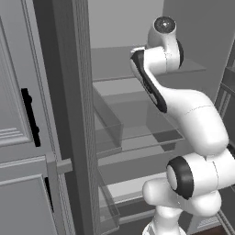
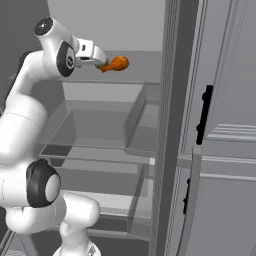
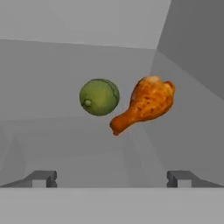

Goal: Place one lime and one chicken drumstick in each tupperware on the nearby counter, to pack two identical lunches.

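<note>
Two dark fingertips [image 3: 43, 178] poke up at the bottom corners of the hand view, far apart, with nothing between them: the gripper [image 3: 112, 179] stands wide open and holds nothing. Just past them, in the middle of that frame, a lime [image 3: 99, 97] sits on a grey shelf, and a chicken drumstick [image 3: 145, 104] lies just beside it on the right, its thin bone end pointing down and left toward the lime, its fat end up and right. Whether the two touch I cannot tell; they look a hair apart.

From the right base view, the drumstick [image 2: 116, 64] shows orange at the upper middle of the frame, on the top shelf [image 2: 140, 75] of an open fridge, with a sliver of green, the lime [image 2: 102, 65], right at the tip of the hand [image 2: 92, 54]. Below it run more glassy shelves and a clear bin [image 2: 142, 125]. The white arm [image 2: 22, 125] climbs up the left side of that picture; grey cabinet doors [image 2: 225, 150], with their black handles [image 2: 204, 115], fill the right.
</note>
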Motion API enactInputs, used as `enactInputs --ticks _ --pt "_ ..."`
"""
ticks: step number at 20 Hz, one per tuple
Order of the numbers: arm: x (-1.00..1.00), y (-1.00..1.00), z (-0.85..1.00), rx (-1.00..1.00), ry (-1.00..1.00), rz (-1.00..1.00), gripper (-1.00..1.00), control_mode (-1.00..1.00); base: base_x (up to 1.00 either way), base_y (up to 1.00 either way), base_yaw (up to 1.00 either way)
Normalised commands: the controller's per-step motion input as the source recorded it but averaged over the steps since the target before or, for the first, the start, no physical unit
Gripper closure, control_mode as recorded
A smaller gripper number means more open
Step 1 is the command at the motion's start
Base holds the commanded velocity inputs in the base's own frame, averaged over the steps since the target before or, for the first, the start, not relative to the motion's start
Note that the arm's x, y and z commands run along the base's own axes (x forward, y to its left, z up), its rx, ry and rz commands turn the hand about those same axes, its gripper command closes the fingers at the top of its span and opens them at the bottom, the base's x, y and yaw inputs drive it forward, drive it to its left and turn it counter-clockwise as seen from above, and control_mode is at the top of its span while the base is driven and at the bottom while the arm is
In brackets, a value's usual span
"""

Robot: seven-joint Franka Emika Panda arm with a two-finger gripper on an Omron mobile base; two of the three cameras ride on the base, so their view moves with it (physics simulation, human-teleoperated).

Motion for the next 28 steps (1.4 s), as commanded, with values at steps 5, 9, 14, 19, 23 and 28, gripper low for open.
enactInputs --ticks 5,9,14,19,23,28 --pt "0.88 -0.19 -0.42 0.01 0.01 -0.03 -1.00 -1.00 0.00 0.00 0.00" --pt "0.71 -0.09 -0.60 0.03 0.00 -0.05 -1.00 -1.00 0.00 0.00 0.00" --pt "0.57 -0.08 -0.28 0.01 0.00 -0.06 -1.00 -1.00 0.00 0.00 0.00" --pt "0.03 -0.38 -0.13 0.00 0.00 -0.17 -1.00 -1.00 0.00 0.00 0.00" --pt "0.04 -0.37 -0.06 0.00 0.00 -0.18 -1.00 -1.00 0.00 0.00 0.00" --pt "0.08 -0.45 0.00 0.04 0.00 -0.18 -1.00 -1.00 0.00 0.00 0.00"
